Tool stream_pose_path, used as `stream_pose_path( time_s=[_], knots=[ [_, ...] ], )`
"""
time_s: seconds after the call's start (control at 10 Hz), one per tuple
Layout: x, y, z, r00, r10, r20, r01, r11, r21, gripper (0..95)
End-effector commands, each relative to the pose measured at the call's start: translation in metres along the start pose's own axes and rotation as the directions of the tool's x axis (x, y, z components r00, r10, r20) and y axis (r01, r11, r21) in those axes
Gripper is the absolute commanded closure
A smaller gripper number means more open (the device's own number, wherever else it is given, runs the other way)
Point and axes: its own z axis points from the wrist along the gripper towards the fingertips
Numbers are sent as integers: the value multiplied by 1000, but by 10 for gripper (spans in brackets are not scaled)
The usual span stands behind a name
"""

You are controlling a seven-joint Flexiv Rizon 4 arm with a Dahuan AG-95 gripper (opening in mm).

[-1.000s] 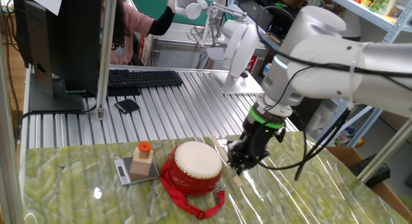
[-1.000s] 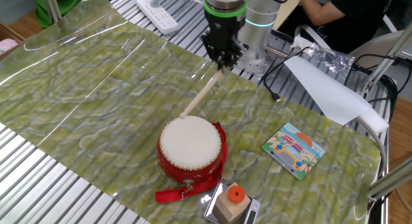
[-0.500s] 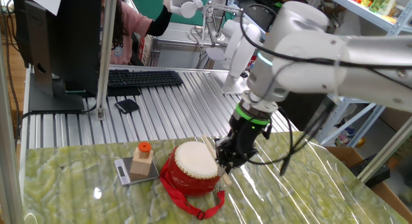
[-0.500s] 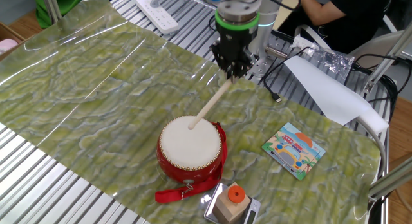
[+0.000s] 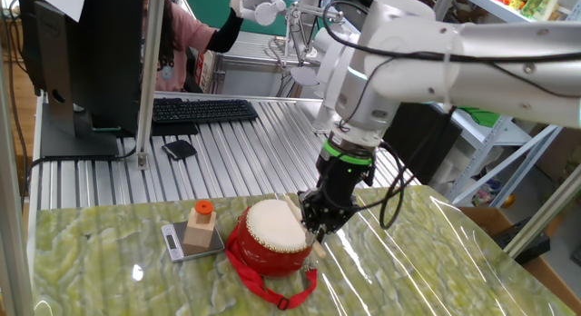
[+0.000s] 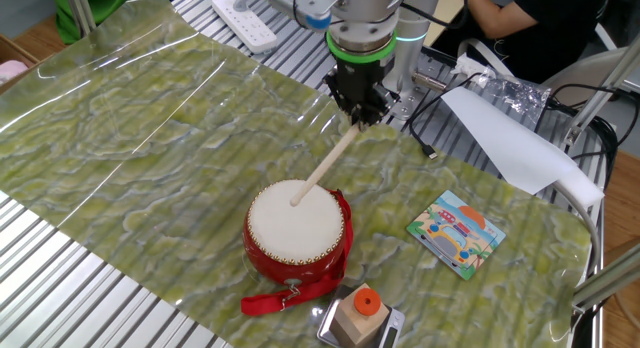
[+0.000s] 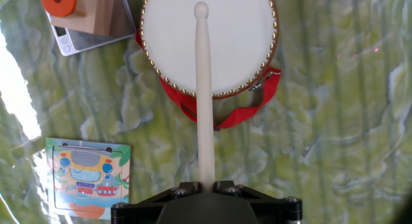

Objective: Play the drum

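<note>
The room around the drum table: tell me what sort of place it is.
Most likely a robotics lab or workshop. The robot arm works at a slatted metal bench that carries a keyboard, a second machine on a stand is behind it, and metal shelving lines the side.

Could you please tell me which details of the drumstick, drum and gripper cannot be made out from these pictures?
- Whether the drumstick tip touches the drum skin: no view shows the gap side-on.
- Gripper fingertips: the hand view shows them only near its bottom edge; the fixed views show them too small.
- Drum's far side: hidden by the drum body in one fixed view.
- Scale display: too small to read.
</note>
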Motion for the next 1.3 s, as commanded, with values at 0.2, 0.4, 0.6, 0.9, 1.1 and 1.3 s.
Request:
stream_pose_path(
  time_s=[0.2, 0.4, 0.6, 0.9, 1.1, 1.3],
  knots=[
    [-6, 3, 3, 1000, 14, 5, -14, 1000, 1, 950],
    [-9, 6, 5, 1000, 21, 1, -21, 1000, 1, 950],
    [-12, 6, 7, 1000, 28, -11, -28, 1000, 1, 950],
    [-18, 5, 9, 999, 31, -18, -30, 1000, 3, 950],
    [-18, 6, 10, 999, 39, -17, -39, 999, 4, 950],
    [-19, 6, 10, 999, 42, -18, -42, 999, 3, 950]
  ],
)
